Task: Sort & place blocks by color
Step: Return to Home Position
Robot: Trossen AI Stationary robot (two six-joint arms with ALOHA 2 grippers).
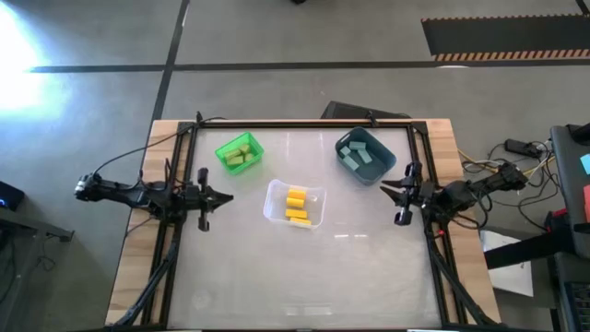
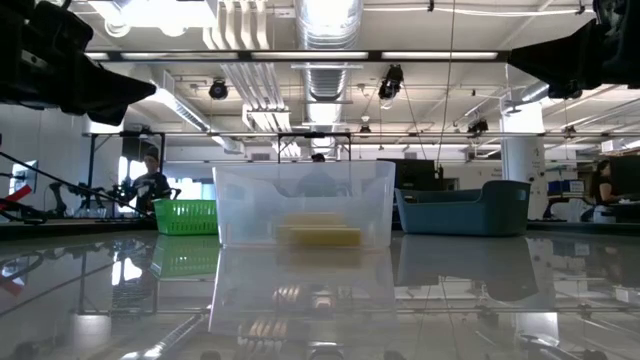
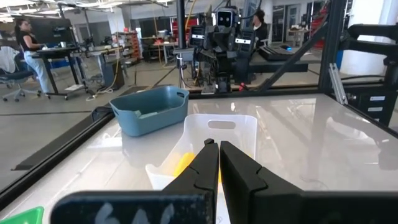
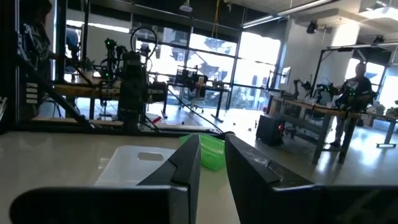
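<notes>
Every block lies in a bin, sorted by colour. The yellow blocks (image 1: 296, 205) (image 2: 320, 233) lie in the clear bin (image 1: 273, 189) at the table's middle. The light green blocks (image 1: 240, 154) are in the bright green bin (image 1: 224, 146), and the pale teal blocks (image 1: 355, 155) in the blue-grey bin (image 1: 376, 143). My left gripper (image 1: 228, 195) (image 3: 219, 149) hovers left of the clear bin, shut and empty. My right gripper (image 1: 384, 191) (image 4: 211, 137) hovers to its right, open by a narrow gap and empty.
Dark frame rails (image 1: 175, 148) run along the table's left, far and right edges. Bare tabletop (image 1: 295, 277) stretches from the bins to the near edge. People stand in the room beyond (image 4: 357, 87) (image 3: 31, 50), away from the table.
</notes>
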